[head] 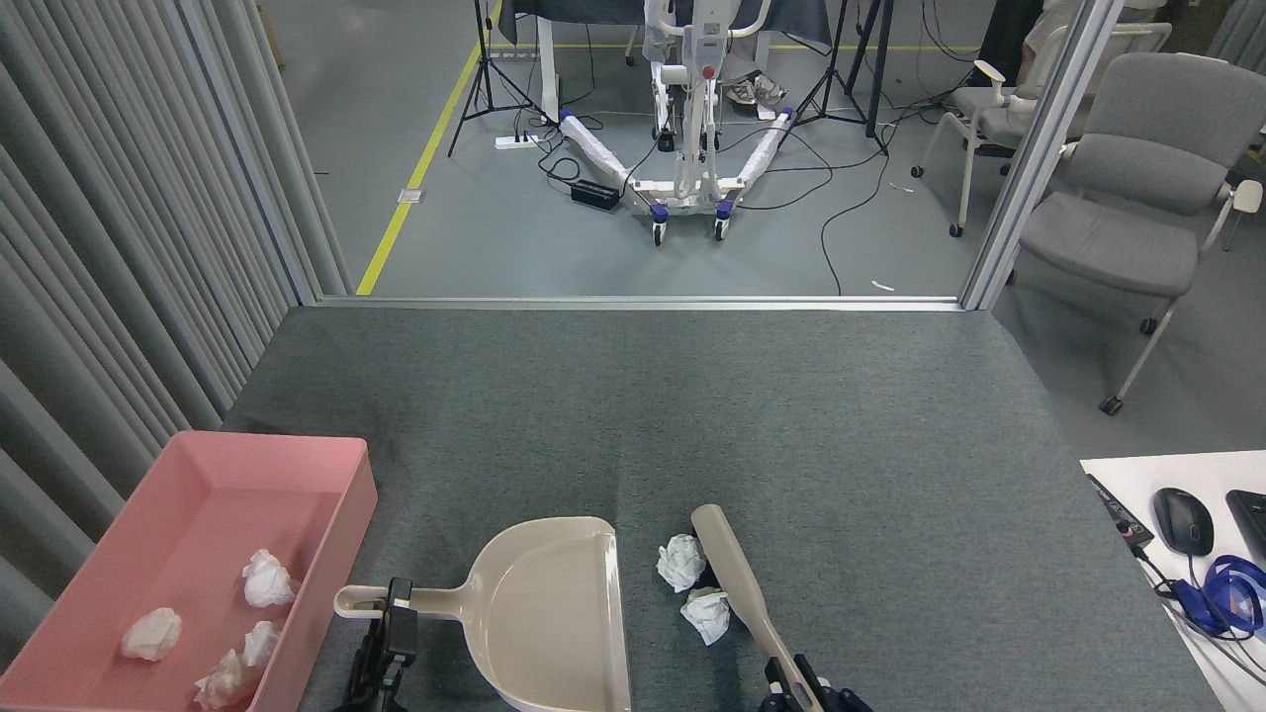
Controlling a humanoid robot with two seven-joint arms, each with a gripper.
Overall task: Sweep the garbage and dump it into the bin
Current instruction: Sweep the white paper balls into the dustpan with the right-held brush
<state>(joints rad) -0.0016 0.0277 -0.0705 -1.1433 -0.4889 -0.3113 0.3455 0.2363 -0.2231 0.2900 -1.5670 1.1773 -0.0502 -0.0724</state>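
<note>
My right gripper (794, 682) clamps the beige plastic brush (737, 583) against two crumpled white tissue wads (680, 563) – just right of the beige plastic dustpan (554, 613). Left gripper (396, 618) pinches the dustpan's handle; four more wads lie in the shallow pink plastic bin (326, 450) at far left.

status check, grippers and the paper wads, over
Left gripper shut on dustpan handle. Right gripper shut on brush, pressing two wads beside the pan mouth. Four wads in pink bin. Path clear.
</note>
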